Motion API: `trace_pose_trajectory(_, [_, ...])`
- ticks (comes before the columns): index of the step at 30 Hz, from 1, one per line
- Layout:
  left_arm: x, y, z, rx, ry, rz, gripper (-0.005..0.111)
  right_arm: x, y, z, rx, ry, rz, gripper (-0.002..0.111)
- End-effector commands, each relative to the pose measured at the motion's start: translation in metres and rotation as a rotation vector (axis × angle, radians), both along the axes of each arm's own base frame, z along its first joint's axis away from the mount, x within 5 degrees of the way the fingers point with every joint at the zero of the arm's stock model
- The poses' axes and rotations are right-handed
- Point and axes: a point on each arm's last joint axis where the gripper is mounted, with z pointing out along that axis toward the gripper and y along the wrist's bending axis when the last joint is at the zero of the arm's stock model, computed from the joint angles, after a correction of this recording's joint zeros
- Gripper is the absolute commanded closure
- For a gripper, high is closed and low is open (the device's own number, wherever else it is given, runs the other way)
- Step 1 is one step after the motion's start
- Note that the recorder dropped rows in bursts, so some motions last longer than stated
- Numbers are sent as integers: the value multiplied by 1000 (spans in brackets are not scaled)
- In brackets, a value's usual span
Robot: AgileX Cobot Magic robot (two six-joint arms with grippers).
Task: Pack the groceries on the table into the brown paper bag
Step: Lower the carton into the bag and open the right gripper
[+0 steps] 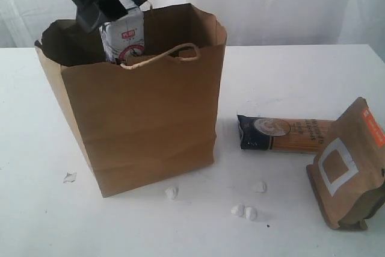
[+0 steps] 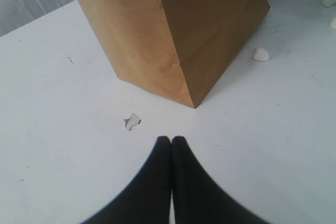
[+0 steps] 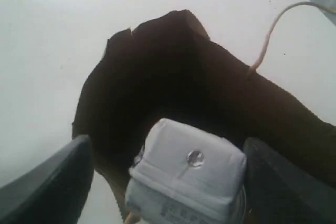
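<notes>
The brown paper bag stands open on the white table. A small white-blue carton is upright in its mouth. My right gripper hangs over it, open, one finger against the carton and a gap at the other finger. Below the carton is the bag's dark inside. My left gripper is shut and empty, well above the table, out in front of the bag. A dark-blue spaghetti packet and a brown pouch lie to the right of the bag.
Small white crumbs lie in front of the bag, and one lies by its base. A torn paper scrap lies at the bag's left. A paper loop handle hangs over the bag's front rim.
</notes>
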Motion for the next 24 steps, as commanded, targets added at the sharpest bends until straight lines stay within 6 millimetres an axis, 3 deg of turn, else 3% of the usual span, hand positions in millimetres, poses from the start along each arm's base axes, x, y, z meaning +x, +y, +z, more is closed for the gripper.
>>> trace_pose_trajectory(1, [0, 0, -1, -3, 3, 0, 106, 0, -3, 5, 5, -34, 1, 37])
trace_pose_trajectory(12, [0, 0, -1, -3, 3, 0, 106, 8, -6, 10, -2, -102, -75, 37])
trace_pose_trajectory(24, [0, 0, -1, -3, 3, 0, 106, 1, -13, 19, 0, -110, -71, 37])
